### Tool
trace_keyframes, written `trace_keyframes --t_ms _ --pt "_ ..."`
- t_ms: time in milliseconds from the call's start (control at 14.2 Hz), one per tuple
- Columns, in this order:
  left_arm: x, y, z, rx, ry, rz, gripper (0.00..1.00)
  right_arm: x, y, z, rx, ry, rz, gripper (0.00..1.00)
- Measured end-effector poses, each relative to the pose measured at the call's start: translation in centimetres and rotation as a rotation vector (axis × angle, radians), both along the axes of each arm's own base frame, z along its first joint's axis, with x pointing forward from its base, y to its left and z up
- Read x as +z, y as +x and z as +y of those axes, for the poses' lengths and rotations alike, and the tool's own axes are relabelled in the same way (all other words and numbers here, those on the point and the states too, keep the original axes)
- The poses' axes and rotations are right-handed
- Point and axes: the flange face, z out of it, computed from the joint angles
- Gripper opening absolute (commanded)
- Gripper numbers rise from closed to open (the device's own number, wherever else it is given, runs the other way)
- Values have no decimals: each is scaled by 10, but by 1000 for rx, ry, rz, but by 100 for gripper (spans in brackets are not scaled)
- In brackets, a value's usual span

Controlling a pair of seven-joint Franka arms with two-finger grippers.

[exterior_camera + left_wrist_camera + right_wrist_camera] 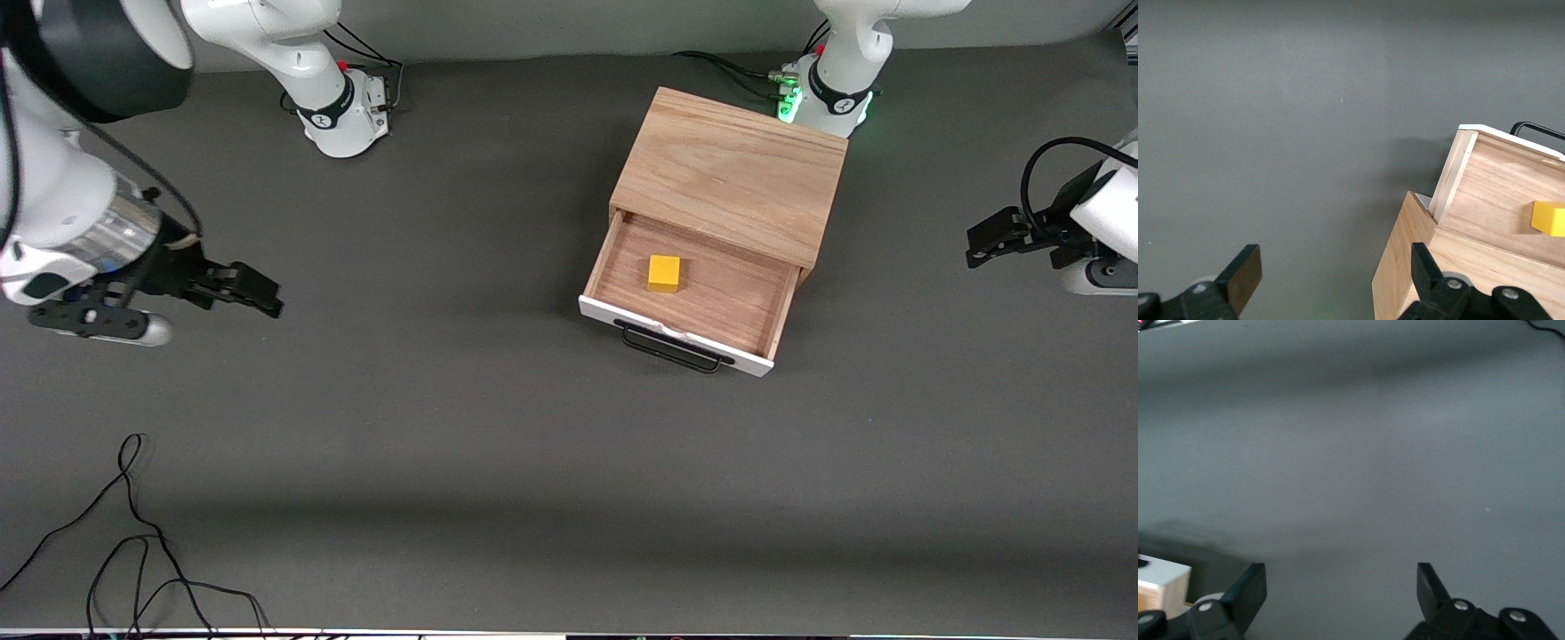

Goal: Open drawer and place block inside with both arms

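The drawer (pixel 689 307) stands pulled out of the oak box (pixel 733 173) with the block (pixel 664 273) resting inside — task apparently done. Left gripper (pixel 987 242) and right gripper (pixel 258 293) hang spread and empty over bare table (pixel 444 444), well apart from the box.

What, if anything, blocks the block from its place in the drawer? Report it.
Nothing visible does. The block already sits in the open drawer. The left gripper and right gripper are both open, off at their own ends of the table.
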Motion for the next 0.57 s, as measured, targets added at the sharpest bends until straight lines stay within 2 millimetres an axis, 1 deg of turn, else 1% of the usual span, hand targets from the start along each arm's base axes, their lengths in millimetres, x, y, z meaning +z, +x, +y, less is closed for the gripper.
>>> trace_keyframes --t_ms 141,283,424,565 --pt "0 0 0 0 0 2 100 -2 -1 -33 51 -5 2 100" --pt "0 0 0 0 0 4 100 -3 -2 -53 89 -7 7 100" --pt "-1 -1 0 0 0 7 100 -2 -2 -60 126 -8 7 100" --pt "-2 -1 0 0 0 8 100 1 -4 -60 139 -16 6 100"
